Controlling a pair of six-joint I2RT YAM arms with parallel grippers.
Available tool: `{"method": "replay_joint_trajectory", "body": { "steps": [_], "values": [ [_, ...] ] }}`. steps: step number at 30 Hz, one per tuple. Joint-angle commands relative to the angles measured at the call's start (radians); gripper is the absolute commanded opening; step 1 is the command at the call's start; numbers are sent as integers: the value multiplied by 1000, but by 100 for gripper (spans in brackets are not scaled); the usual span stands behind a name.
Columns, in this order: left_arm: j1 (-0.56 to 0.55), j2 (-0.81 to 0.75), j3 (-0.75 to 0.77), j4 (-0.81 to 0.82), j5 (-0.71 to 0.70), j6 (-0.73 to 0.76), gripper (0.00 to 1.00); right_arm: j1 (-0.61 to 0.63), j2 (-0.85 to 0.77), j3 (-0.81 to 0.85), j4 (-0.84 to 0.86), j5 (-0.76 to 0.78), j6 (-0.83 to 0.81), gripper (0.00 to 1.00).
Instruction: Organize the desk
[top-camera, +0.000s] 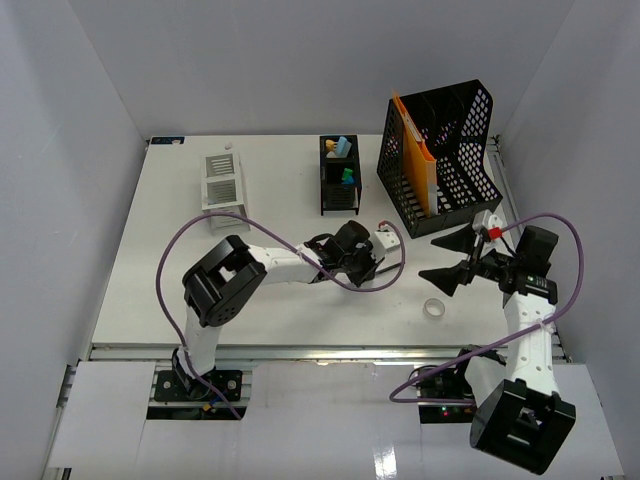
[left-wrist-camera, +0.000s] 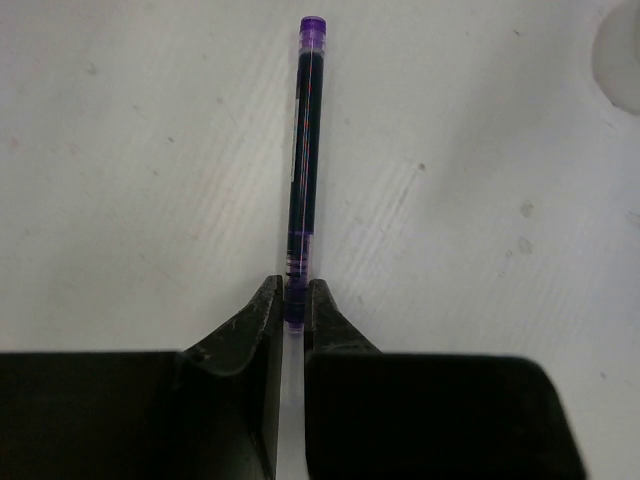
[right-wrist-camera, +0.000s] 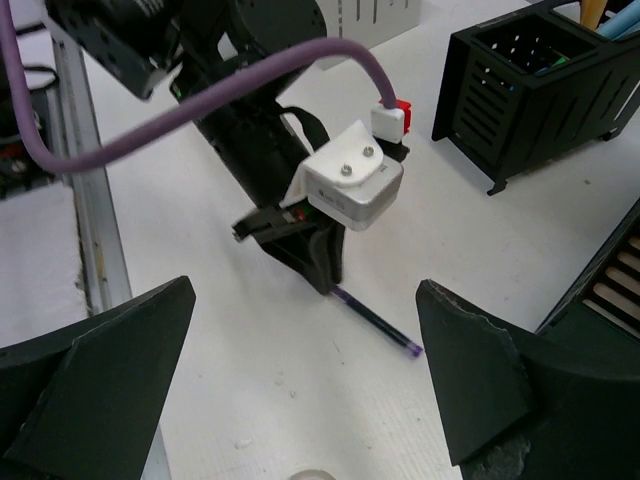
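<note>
White walls box in the surface (top-camera: 280, 195), a broad white top with a metal rail along its near edge, where both my arms are bolted. Left fingers (left-wrist-camera: 292, 300) are clenched on a pen (left-wrist-camera: 303, 150) with a dark barrel and purple cap. The pinch is at the very tail end, and the rest of the barrel points away from the wrist. It appears to lie flat on the surface, roughly midway between near and far edges and nearer the right edge than the left. Right fingers (top-camera: 447, 260) are spread wide, holding nothing, above the surface close to the right edge. Step in hand, as I judge it: pick up the pen and stow it. The grip is far off the pen's middle, so I expect droop or swivel. Lift slowly and straight up, keep the wrist level, and check the barrel has not slipped before travelling. To drop it into a holder I would tip it upright over an opening, not sweep in sideways. Containers: a small black organiser (top-camera: 338, 175) sits at the middle of the far edge, holding a few teal, yellow and green items that I cannot identify. A black mesh file rack (top-camera: 455, 150) stands at the far right corner with an orange folder (top-camera: 420, 155) upright in its left side. A white slotted box (top-camera: 224, 180) sits toward the far left, contents not visible. A tape roll (top-camera: 434, 308) lies loose by the near edge, right side.
</note>
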Motion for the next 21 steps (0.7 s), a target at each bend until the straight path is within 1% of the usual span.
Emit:
{"method": "replay_joint_trajectory", "body": {
  "steps": [1, 6, 8, 9, 10, 11, 13, 14, 16, 18, 19, 21],
  "values": [
    [-7, -149, -60, -136, 157, -127, 0, 41, 15, 63, -410, 83, -466, 98],
    [-7, -292, -223, -102, 276, -255, 0, 109, 82, 118, -770, 204, -999, 98],
    [-7, -351, -298, -59, 328, -319, 0, 143, 100, 120, -856, 258, -1219, 98],
    [-7, -370, -320, -38, 346, -348, 0, 165, 103, 118, -892, 280, -1303, 98],
    [-7, -384, -336, -16, 362, -370, 0, 190, 99, 115, -907, 294, -1348, 98],
    [-7, -399, -354, 10, 382, -382, 0, 216, 90, 111, -897, 301, -1350, 98],
    [-6, -416, -365, 30, 418, -424, 0, 289, 51, 105, -815, 322, -1307, 98],
    [-7, -417, -364, 34, 434, -437, 0, 320, 31, 101, -760, 340, -1262, 98],
    [-6, -412, -350, 34, 458, -468, 0, 450, -15, 69, -618, 392, -1060, 98],
    [-6, -395, -332, 29, 481, -484, 0, 540, -73, 33, -441, 493, -911, 98],
    [-5, -382, -316, 24, 489, -488, 0, 589, -78, 19, -404, 534, -888, 98],
    [-4, -365, -284, 7, 505, -496, 0, 633, -55, 19, -381, 558, -863, 97]
  ]
}}
